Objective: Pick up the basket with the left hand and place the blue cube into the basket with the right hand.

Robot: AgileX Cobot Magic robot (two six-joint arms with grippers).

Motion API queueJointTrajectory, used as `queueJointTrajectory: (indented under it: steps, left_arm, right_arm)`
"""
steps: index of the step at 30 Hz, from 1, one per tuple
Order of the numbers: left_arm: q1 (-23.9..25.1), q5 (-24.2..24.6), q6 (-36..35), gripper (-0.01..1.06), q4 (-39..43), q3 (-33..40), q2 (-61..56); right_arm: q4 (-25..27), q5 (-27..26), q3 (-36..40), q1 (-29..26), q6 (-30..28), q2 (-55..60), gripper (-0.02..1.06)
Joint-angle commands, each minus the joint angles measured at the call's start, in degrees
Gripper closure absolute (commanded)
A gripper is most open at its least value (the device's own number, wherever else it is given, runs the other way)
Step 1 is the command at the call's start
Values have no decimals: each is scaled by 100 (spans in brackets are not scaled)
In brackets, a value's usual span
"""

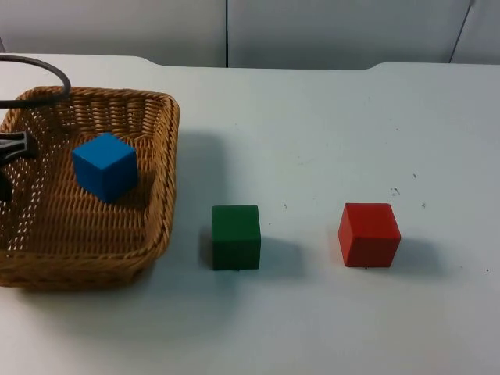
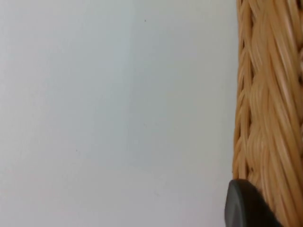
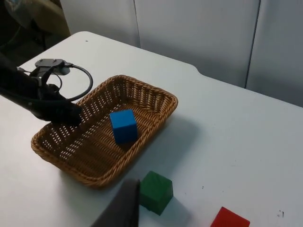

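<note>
- The blue cube (image 1: 105, 166) lies inside the wicker basket (image 1: 160, 156), resting on the woven floor a little toward the far side, one corner turned toward the near rim. By the look of it, the placing step is done.
- The left gripper (image 1: 16, 148) sits at the basket's left rim, its dark fingers over the weave; in the left wrist view a black fingertip (image 2: 244, 205) lies against the outside of the basket wall (image 2: 267, 109). The claw pinches the rim.
- The basket casts a broad shadow on the white table (image 1: 351, 117), but whether it is lifted or rests there cannot be told from these views.
- The basket is rectangular; its long axis runs from the table's near edge toward the grey partition wall (image 1: 312, 31).
- The right gripper (image 3: 124, 208) is drawn back, high above the table, looking down on the basket (image 3: 156, 99) and cube (image 3: 123, 126); its claw state cannot be told.
- A green cube (image 1: 236, 237) and a red cube (image 1: 369, 233) stand untouched on the table, well apart from each other.
- What may remain: letting go of the basket.
</note>
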Motion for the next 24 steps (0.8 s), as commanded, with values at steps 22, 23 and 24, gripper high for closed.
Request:
queueJointTrajectory:
  steps: [22,23,24]
  left_arm:
    - [6,-430,14,52,666,-2,25]
    - [6,-430,14,52,666,-2,25]
    - [6,-444,14,46,666,-2,25]
  right_arm:
    - [6,54,25,21,12,-25,0]
    - [6,54,25,21,12,-25,0]
    - [6,54,25,21,12,-25,0]
